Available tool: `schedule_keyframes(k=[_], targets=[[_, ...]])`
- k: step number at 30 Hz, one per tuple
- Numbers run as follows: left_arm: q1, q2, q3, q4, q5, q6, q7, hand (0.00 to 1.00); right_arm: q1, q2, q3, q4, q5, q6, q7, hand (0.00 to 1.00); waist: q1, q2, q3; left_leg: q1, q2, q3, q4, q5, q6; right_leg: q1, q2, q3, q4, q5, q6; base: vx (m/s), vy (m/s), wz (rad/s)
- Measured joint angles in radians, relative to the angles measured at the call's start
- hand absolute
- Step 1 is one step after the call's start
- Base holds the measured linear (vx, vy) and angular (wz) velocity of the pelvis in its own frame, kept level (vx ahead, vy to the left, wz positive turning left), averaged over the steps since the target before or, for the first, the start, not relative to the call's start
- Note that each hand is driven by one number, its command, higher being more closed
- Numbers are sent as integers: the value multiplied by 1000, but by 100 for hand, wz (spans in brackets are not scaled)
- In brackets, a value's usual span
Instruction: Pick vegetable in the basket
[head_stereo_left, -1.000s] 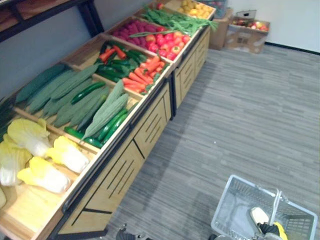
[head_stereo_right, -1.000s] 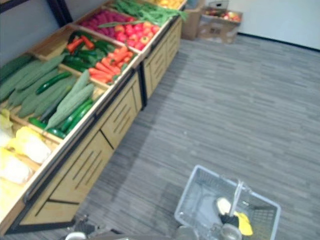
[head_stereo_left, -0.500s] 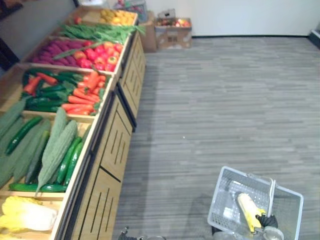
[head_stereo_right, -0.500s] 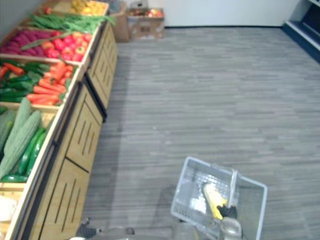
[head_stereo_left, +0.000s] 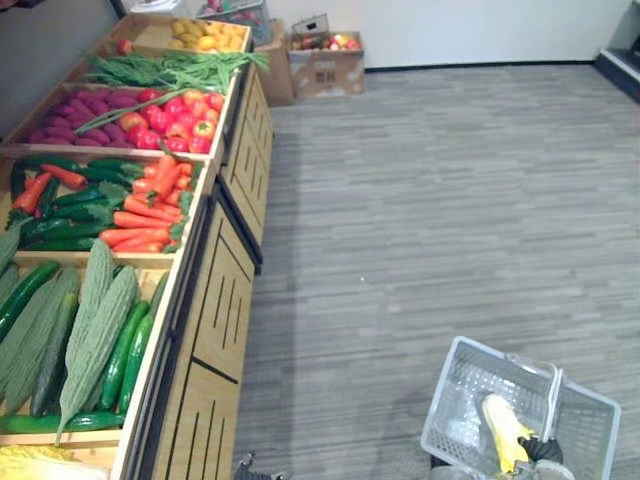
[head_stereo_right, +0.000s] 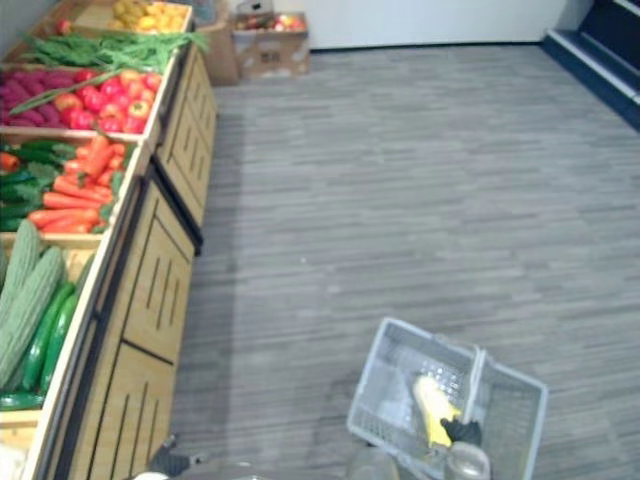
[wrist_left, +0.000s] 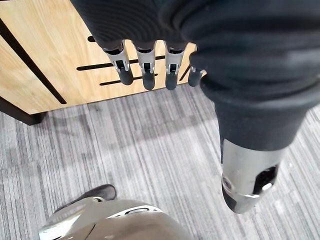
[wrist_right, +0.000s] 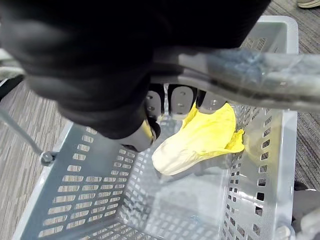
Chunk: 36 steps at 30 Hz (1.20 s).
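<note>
**Cabbage in the basket, right hand on the handle**

The cabbage (wrist_right: 200, 137) lies on its side in the grey basket (wrist_right: 90, 185). It is just under the right hand (wrist_right: 179, 97), whose fingers are wrapped round the handle (wrist_right: 240, 67). Perforated walls close the cabbage in on all sides. The basket is at the near right, with wide grey floor (head_stereo_left: 430, 200) beyond it and the wooden surface (head_stereo_left: 225, 300) well off to the left. The cabbage has crinkled yellow leaves and a pale white stem end. The left hand (wrist_left: 145, 70) hangs with loose, straight fingers before the surface's front.
</note>
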Motion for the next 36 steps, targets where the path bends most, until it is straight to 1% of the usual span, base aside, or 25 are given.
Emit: schedule_keyframes(k=[1,2,4,5,7,9,11,14,15,16,17,19,20,22,23,24,25,26,28,29,30,32,34,35,36], targets=[[0,0,-3,-1,0,-2,-14,0,-5,5,-25,-3,4,0,-1,100,7,2,3,8,0,0,0,-10,17,-67,0,-4,141,-7,-11,-38,34,7],[3,7,-15,-1,-1,-2,-20,0,-9,14,-53,-17,14,0,-3,100,10,-11,14,29,-5,1,3,-22,36,-134,-12,-5,306,-6,-12,-37,32,13],[15,16,-19,-2,-1,0,-29,0,-6,36,-71,-39,32,0,-5,100,10,-43,27,66,-27,-1,18,-56,53,-174,-47,-11,466,7,-31,-31,39,12],[29,12,-18,-8,-3,2,-31,0,-5,48,-70,-64,32,-1,-6,100,18,-45,33,90,-32,1,36,-80,70,-207,-70,-36,556,32,-58,-2,51,0],[33,9,-15,-8,-3,5,-30,0,-6,54,-66,-71,32,-2,-8,100,17,-52,32,109,-30,2,35,-87,77,-218,-87,-69,589,14,-69,45,31,-2],[24,5,-14,-7,-3,6,-31,0,-13,53,-46,-82,31,-3,-8,100,16,-44,34,121,-2,4,28,-98,76,-246,-67,-176,541,-53,-86,163,-6,-3],[11,1,-12,-7,-2,10,-32,0,-20,55,-37,-80,31,-3,-6,100,15,-34,35,124,25,6,12,-97,68,-257,-26,-227,413,-52,-84,203,-73,-1],[-19,-8,-19,-7,-1,10,-32,0,-31,59,-44,-77,31,7,-5,100,11,-24,42,164,60,2,-38,-90,25,-262,27,-256,138,-21,-50,381,-221,15],[-30,-10,-17,-7,-2,10,-31,0,-29,72,-52,-78,31,18,-6,100,9,-30,44,205,73,-4,-41,-91,-3,-236,38,-248,49,108,-76,594,-383,17],[-45,-21,-13,-6,-2,8,-31,0,-38,73,-75,-80,31,20,-7,100,12,-12,43,206,99,-7,-25,-66,-44,-239,56,-254,101,87,-112,684,-457,16],[-52,-27,-12,-7,-1,4,-31,0,-41,74,-86,-82,31,18,-8,100,14,-4,41,197,103,-18,-3,-29,-68,-256,53,-257,149,49,-118,613,-426,0],[-55,-42,-7,-7,-1,3,-23,0,-43,71,-114,-81,30,17,-6,100,9,10,33,162,111,-62,80,71,-70,-251,52,-273,214,-33,-141,511,-322,5],[-56,-42,-7,-7,-1,3,-22,0,-43,71,-115,-81,30,17,-6,100,7,13,31,147,112,-79,112,100,-72,-242,54,-279,213,-48,-146,478,-248,15],[-58,-41,4,-10,-1,4,-17,0,-39,71,-115,-69,30,23,-5,100,-6,17,30,59,127,-135,295,237,-91,-173,64,-309,182,-88,-157,401,-203,31],[-57,-40,14,-9,-3,5,-17,0,-31,72,-113,-61,31,28,-5,100,-11,14,32,-8,132,-159,434,372,-107,-119,66,-322,157,-108,-163,403,-185,30],[-57,-39,15,-9,-5,5,-16,0,-26,71,-110,-59,31,31,-6,100,-7,4,38,-39,138,-166,509,437,-124,-89,66,-323,139,-119,-166,450,-197,21],[-57,-36,18,-10,-8,4,-16,0,-19,68,-107,-54,31,38,-9,100,-4,5,41,-116,162,-145,683,398,-117,-28,73,-327,110,-132,-168,433,-161,5],[-57,-35,24,-12,-15,5,-14,0,-14,65,-97,-47,31,43,-11,100,1,4,42,-178,175,-103,796,314,-92,35,74,-327,74,-137,-167,342,-117,0],[-56,-39,46,-26,-33,5,-11,0,5,60,-76,-47,31,44,-16,100,17,1,43,-236,178,-53,828,237,-68,105,68,-328,25,-137,-166,245,-45,-2],[-55,-43,58,-41,-50,4,-10,0,12,58,-66,-48,31,45,-23,100,27,1,44,-293,181,-13,799,192,-39,151,64,-337,-12,-139,-151,255,8,11],[-56,-46,62,-48,-52,4,-10,0,19,60,-69,-48,31,49,-27,100,34,1,44,-337,184,31,726,160,-30,184,59,-349,-39,-137,-139,294,54,15],[-56,-52,80,-49,-52,4,-8,0,25,66,-71,-54,30,61,-30,100,45,-2,45,-356,181,96,564,150,-36,217,51,-363,-63,-135,-121,268,108,9],[-49,-61,99,-49,-39,5,0,0,32,79,-67,-74,30,64,-30,100,43,-3,44,-337,151,150,217,171,-18,269,31,-384,-94,-146,-77,319,212,15],[-49,-61,99,-49,-35,5,2,0,35,83,-66,-76,30,64,-30,100,44,-4,43,-335,145,150,142,181,-8,280,26,-391,-99,-152,-63,403,355,38],[-48,-61,103,-49,-21,5,4,0,56,89,-55,-98,29,64,-36,100,45,-9,42,-337,138,159,25,248,-1,309,-3,-408,-96,-179,-14,273,258,33]])
